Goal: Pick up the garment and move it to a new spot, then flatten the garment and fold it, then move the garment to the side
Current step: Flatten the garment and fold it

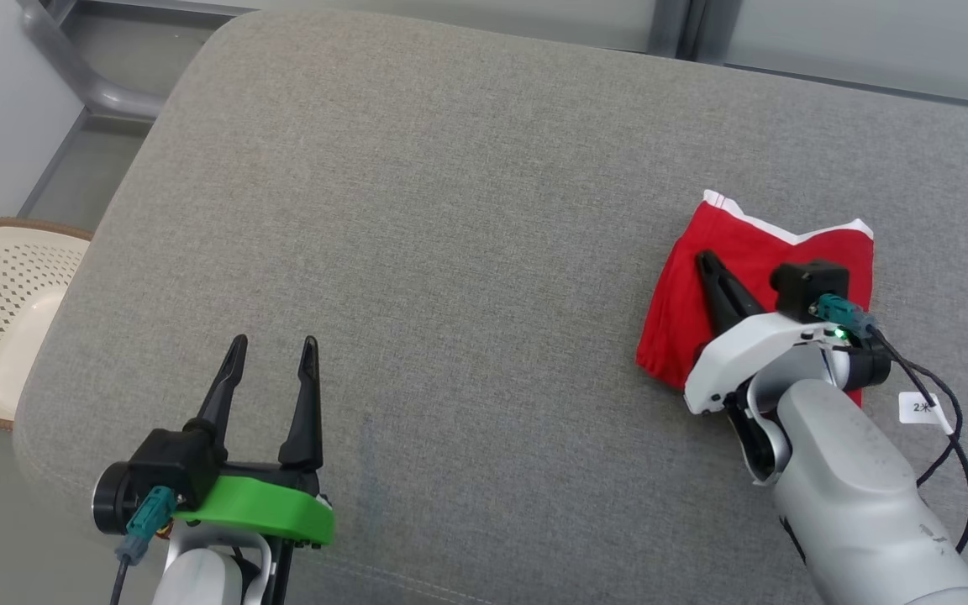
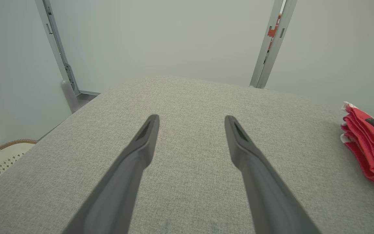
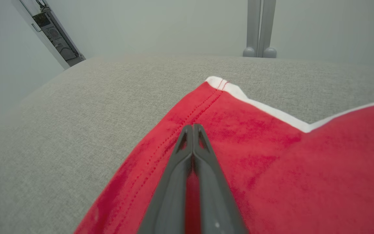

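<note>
Nearest, at the near edge of the grey cushion [image 1: 450, 210]: left gripper [image 1: 274, 340], spread wide and empty, pointing away over bare fabric, well apart from the work. Probably parked there to leave room, with no part in a one-handed move. Off the cushion's left side and lower down, a pale perforated basket [image 1: 5, 311]. Further in and to the right: right gripper [image 3: 193, 126], pressed together with no gap at the tips, laid low over the red garment [image 1: 753, 244] near its stitched left edge. Pinching a thin layer of cloth or merely lying on it: impossible to tell. Looks folded already into a compact stack, white trim along the far edge, lying on the right part of the cushion. So likely the last step, shifting it aside. Right forearm reaching in from the lower right, wrist bent down, fingers angled up and left across the cloth. Beyond, grey metal posts [image 3: 260, 29] against a pale wall.
</note>
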{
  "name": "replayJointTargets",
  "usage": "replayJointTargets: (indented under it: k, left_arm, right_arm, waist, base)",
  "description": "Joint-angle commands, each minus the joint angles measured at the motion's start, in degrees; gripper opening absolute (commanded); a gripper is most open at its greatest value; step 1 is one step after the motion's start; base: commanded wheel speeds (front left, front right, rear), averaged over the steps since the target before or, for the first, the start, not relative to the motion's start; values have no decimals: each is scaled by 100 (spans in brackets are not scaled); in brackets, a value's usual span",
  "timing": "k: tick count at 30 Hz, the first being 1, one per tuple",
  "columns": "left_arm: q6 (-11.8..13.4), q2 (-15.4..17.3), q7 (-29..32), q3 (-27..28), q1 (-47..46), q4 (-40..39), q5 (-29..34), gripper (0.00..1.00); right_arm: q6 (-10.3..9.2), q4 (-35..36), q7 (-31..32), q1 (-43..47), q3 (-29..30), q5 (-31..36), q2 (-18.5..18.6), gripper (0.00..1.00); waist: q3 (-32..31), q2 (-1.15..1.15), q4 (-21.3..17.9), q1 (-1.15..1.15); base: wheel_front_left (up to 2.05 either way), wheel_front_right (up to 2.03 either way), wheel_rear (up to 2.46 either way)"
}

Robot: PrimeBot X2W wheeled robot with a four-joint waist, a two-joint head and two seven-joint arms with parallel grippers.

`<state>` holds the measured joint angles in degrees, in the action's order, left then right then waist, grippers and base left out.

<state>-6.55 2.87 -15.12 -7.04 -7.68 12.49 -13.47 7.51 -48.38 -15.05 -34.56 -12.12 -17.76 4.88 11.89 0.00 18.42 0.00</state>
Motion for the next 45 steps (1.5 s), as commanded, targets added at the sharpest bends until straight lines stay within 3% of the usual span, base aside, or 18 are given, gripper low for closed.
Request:
replayJointTargets:
  k: [1,8,13,24,26,27,28,36,45]
  left_arm:
    - [19,8,1,1,-55,-5,-11,100]
    - [55,9,1,14,15,-2,-19,100]
    - [31,10,1,150,60,5,138,100]
    - [-43,19,1,475,141,31,521,100]
    - [-42,22,0,524,174,48,544,100]
    - [-41,21,1,549,200,54,572,100]
    - [-43,21,1,571,225,59,602,100]
    - [-61,20,1,730,497,35,724,100]
    - [32,53,1,918,716,-16,903,100]
  right_arm:
    - [-6,77,-16,145,-88,-40,-26,0]
    - [-6,538,-16,422,-512,-255,-163,0]
    - [-6,1145,-16,634,-478,-221,-169,0]
    - [-6,2395,-16,1401,152,-27,469,0]
    - [-6,2599,-16,1585,251,32,538,40]
    - [-6,2703,-15,1703,323,61,544,90]
    - [-6,2786,-15,1801,401,79,536,100]
    - [-6,3403,-16,2711,653,263,513,100]
    - [-6,3819,-16,3180,742,370,356,100]
  waist:
    - [-7,0,5,0]
    - [-63,0,-140,0]
    - [-193,0,-563,0]
    - [-534,0,-1385,0]
    - [-595,0,-1511,0]
    - [-637,0,-1575,0]
    - [-670,0,-1627,0]
    - [-982,0,-1905,0]
    - [-1178,0,-1920,0]
  base:
    - [0,0,0]
    - [0,0,0]
    - [0,0,0]
    - [0,0,0]
    - [0,0,0]
    - [0,0,0]
    - [0,0,0]
    - [0,0,0]
    - [0,0,0]
